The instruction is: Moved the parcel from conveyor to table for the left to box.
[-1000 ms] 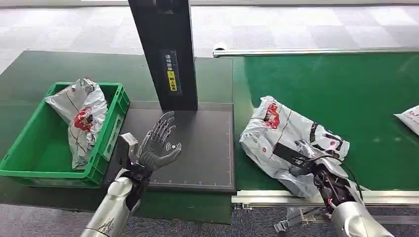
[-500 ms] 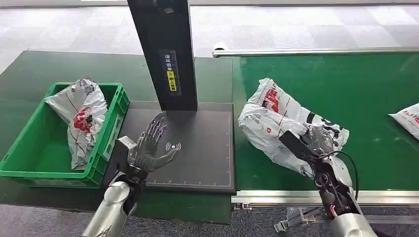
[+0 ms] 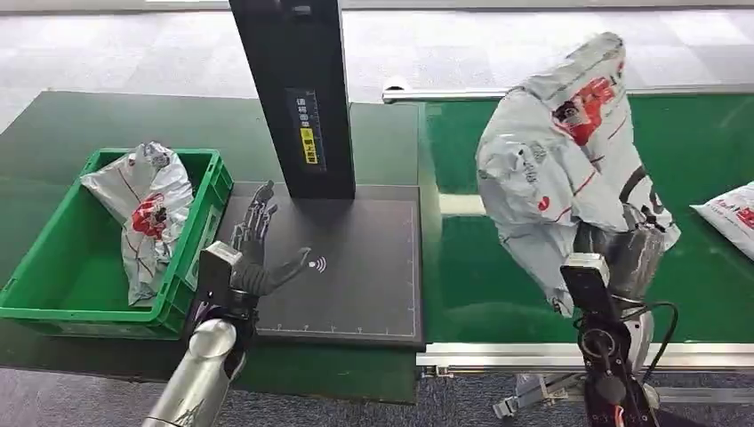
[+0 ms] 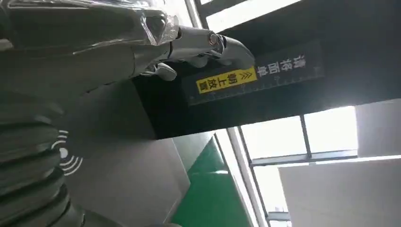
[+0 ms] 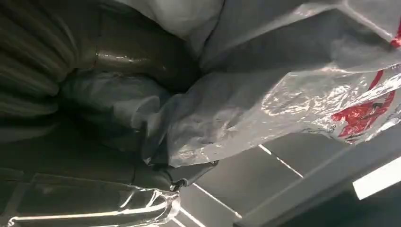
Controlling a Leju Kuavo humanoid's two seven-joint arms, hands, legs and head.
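The right hand (image 3: 627, 253) grips the parcel (image 3: 569, 151) at the parcel's lower end; the fingers are closed into the wrapping. The parcel stands up above the hand, clear of the conveyor (image 3: 533, 294), with its red print at the top. In the right wrist view the grey film of the parcel (image 5: 283, 85) bunches directly against the right hand (image 5: 108, 104).

The left hand (image 3: 253, 258) holds nothing; its fingers are extended and apart. It hovers over the dark scanning pad (image 3: 356, 285), near the pad's edge on the green box side. The left wrist view shows the left hand (image 4: 94, 52) with fingertips pointing toward the black column (image 4: 265, 80) and its yellow label.

The parcel is held well apart from the scanning pad, on the pad's conveyor side. The green box (image 3: 53, 285) lies just beside the pad on the opposite side and contains a second bag (image 3: 147, 213). The black column (image 3: 298, 89) rises from the pad's far edge. Another bag (image 3: 733, 213) lies on the conveyor, beyond the held parcel as seen from the pad.
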